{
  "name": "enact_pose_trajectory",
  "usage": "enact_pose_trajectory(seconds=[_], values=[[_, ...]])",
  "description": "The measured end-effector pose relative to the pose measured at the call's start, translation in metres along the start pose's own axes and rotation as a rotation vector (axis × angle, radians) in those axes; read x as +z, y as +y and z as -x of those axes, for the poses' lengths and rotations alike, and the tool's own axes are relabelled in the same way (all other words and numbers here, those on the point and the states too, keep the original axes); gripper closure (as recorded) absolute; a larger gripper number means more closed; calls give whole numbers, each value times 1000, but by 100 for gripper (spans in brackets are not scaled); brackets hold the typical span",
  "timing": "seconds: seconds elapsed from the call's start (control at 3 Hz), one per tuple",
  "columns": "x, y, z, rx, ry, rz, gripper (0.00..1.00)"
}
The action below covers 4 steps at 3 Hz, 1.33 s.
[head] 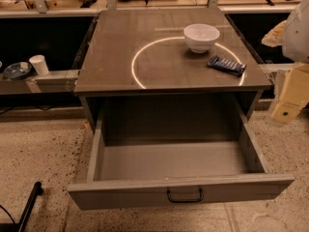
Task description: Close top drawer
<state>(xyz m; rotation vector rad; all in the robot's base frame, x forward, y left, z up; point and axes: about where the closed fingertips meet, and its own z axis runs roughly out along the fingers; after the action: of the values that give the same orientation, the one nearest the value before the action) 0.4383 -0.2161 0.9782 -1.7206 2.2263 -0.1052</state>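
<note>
The top drawer (178, 192) is pulled far out of the grey cabinet toward me. Its flat grey front panel carries a small black loop handle (185, 195) at its centre. The inside of the drawer (171, 161) looks empty. My gripper (285, 111) hangs at the right edge of the view, cream-coloured below a white arm part (297, 30). It is to the right of the drawer's right side wall, above the floor, and apart from the drawer and the handle.
The cabinet top (164, 66) holds a white bowl (201, 36) and a dark blue packet (226, 65). A low shelf at the left bears a white cup (38, 65) and a dark plate (17, 70). A black rod (28, 204) lies on the speckled floor at the lower left.
</note>
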Motion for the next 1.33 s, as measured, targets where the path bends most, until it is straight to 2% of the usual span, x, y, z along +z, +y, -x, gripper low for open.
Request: enact_pose_trajectory(seconds=[0.33,0.67,1.0,1.33], values=[[0,0,0,0,0,0,0],[16,11,-12,28,9,0,0],[50,31,-33,59,-49,13,0],[98,53,-54,91,-190,36,0]])
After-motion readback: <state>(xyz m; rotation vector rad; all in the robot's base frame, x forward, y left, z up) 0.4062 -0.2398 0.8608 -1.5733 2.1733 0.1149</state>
